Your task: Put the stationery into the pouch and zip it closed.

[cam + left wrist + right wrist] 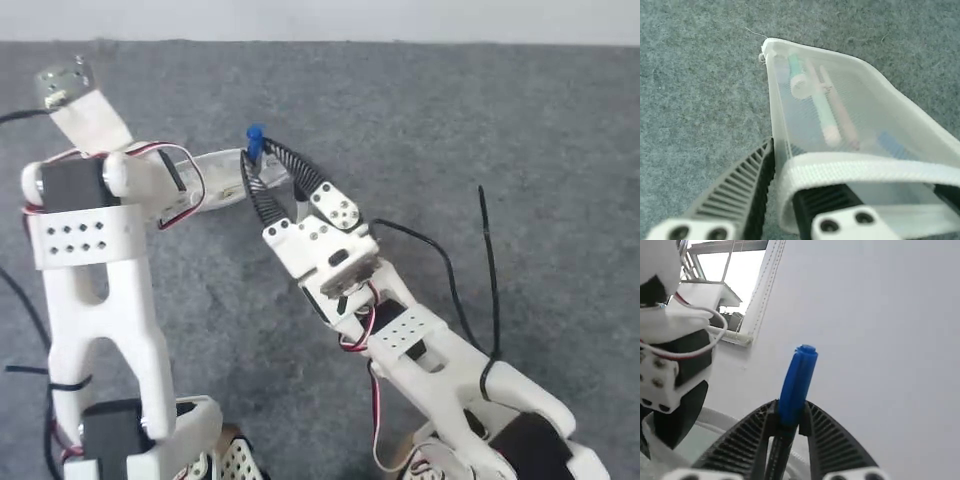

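A white mesh pouch [855,110] lies on the grey carpet with its mouth held up. My left gripper [785,167] is shut on the pouch's fabric rim [860,170]. Inside it lie a green pen [817,105], a pink pen [840,112] and a blue item [890,145]. From above, the pouch [225,172] sits at the left gripper [212,188]. My right gripper [268,178] is shut on a blue pen [254,140], held upright over the pouch's mouth. Up close, the blue pen [797,377] is clamped in the right gripper [788,415], with the pouch's rim [715,417] just below.
Grey carpet [480,120] covers the table, with open room to the right and behind. Black cables [488,250] trail along the right arm. A white wall runs along the carpet's far edge [400,20].
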Controlling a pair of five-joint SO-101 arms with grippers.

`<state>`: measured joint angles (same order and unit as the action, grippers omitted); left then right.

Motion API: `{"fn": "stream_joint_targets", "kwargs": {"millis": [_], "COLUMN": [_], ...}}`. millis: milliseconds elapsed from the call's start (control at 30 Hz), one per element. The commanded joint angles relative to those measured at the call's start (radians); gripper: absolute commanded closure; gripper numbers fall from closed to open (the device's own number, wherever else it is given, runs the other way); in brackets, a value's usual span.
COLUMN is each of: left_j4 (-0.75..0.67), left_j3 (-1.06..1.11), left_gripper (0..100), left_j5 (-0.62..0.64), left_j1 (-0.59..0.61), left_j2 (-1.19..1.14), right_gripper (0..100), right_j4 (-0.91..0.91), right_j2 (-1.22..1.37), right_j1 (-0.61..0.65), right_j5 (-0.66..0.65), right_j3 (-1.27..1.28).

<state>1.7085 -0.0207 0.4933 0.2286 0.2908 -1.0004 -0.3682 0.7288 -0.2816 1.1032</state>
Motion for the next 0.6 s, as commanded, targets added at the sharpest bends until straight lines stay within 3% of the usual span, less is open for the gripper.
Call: {"fn": "stream_joint_targets", "kwargs": {"millis": [0, 133, 333, 567], "left_j4": [0.0, 0.0, -0.006, -0.04], "left_j3": [-0.025, -0.025, -0.005, 0.013], "left_gripper": [99, 99, 99, 99], "left_j5": [-0.009, -0.009, -0.009, -0.009], "left_j1": [0.006, 0.006, 0.006, 0.006], "left_j2": [0.003, 0.003, 0.003, 0.003], "right_gripper": [99.3, 98.0, 79.7, 85.2], "right_j4": [-0.016, -0.016, -0.016, -0.016], "right_j2": [-0.004, -0.004, -0.015, -0.015], "right_j1": [0.022, 0.024, 0.025, 0.045], "right_j5": [-0.063, -0.08, -0.075, -0.074], "right_j3": [-0.012, -0.003, 0.034, 0.071]}}
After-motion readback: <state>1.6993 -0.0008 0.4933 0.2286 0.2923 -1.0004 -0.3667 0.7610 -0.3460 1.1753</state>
